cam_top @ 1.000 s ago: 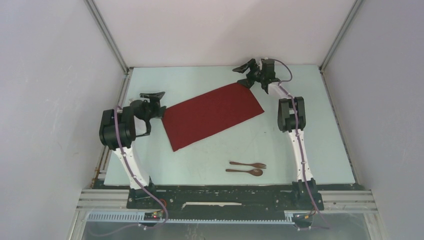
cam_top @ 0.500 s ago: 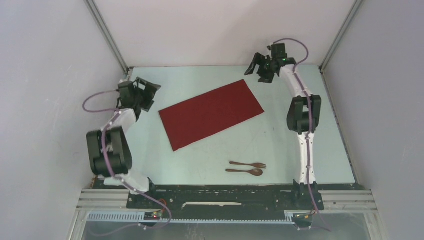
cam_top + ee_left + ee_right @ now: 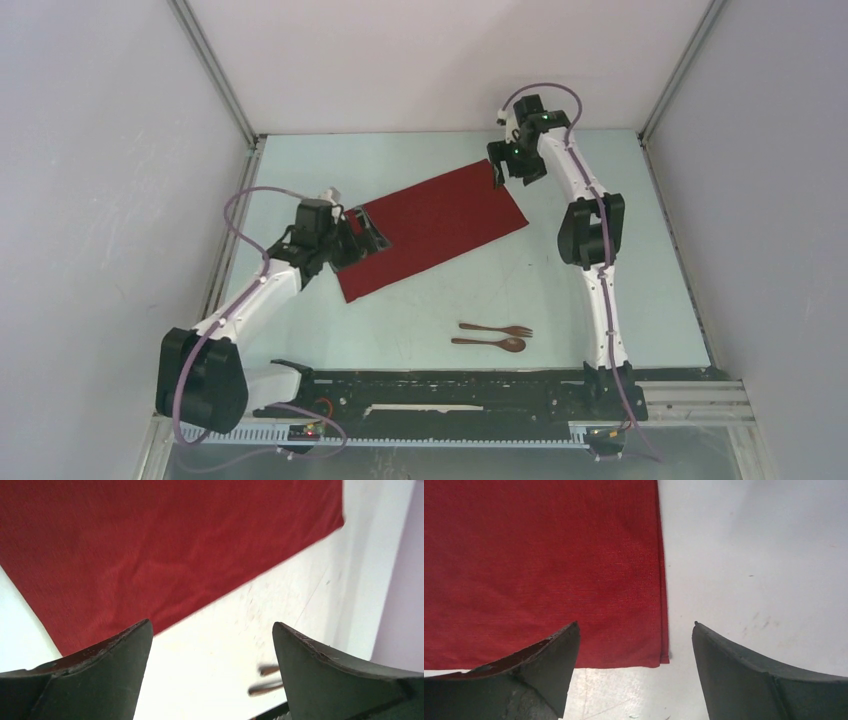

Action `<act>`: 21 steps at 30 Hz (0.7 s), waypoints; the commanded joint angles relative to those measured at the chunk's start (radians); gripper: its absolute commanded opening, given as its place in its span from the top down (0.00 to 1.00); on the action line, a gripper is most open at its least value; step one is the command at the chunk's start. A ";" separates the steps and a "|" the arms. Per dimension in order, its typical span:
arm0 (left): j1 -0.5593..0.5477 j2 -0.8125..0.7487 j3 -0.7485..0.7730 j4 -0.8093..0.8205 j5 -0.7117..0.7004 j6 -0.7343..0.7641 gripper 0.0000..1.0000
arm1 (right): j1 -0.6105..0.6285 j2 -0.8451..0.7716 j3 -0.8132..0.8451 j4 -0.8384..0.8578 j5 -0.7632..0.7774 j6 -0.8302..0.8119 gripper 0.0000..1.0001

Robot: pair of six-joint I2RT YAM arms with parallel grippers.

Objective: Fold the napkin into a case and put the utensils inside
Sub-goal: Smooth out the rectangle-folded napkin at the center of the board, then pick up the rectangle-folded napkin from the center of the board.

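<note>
The dark red napkin (image 3: pixel 440 222) lies flat as a slanted rectangle in mid-table. My left gripper (image 3: pixel 368 240) hovers open over its near-left end; in the left wrist view the napkin (image 3: pixel 150 545) fills the top and bare table lies between the fingers (image 3: pixel 105 670). My right gripper (image 3: pixel 497 172) stands open at the napkin's far right corner. In the right wrist view the near right corner of the napkin (image 3: pixel 663 661) sits between the fingers (image 3: pixel 744 670). The utensils, a fork (image 3: pixel 497 329) and a spoon (image 3: pixel 490 343), lie side by side near the front edge, and show blurred as utensils (image 3: pixel 267 680) in the left wrist view.
The pale table (image 3: pixel 600 200) is enclosed by white walls with metal corner posts (image 3: pixel 215 70). The black base rail (image 3: pixel 450 395) runs along the near edge. The right arm's links (image 3: pixel 590 230) rise right of the napkin.
The left arm swung in from the left wall to the napkin's near-left end. The right gripper moved from the back wall to the napkin's far right corner. Napkin and utensils have not moved.
</note>
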 commanded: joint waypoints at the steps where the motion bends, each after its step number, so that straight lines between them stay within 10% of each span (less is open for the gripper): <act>1: -0.068 -0.072 -0.016 -0.080 -0.002 0.057 0.03 | 0.014 0.071 0.047 -0.046 0.014 -0.105 0.12; 21: -0.113 -0.156 0.017 -0.149 0.010 0.027 0.03 | 0.055 0.182 -0.002 0.003 0.065 -0.042 0.28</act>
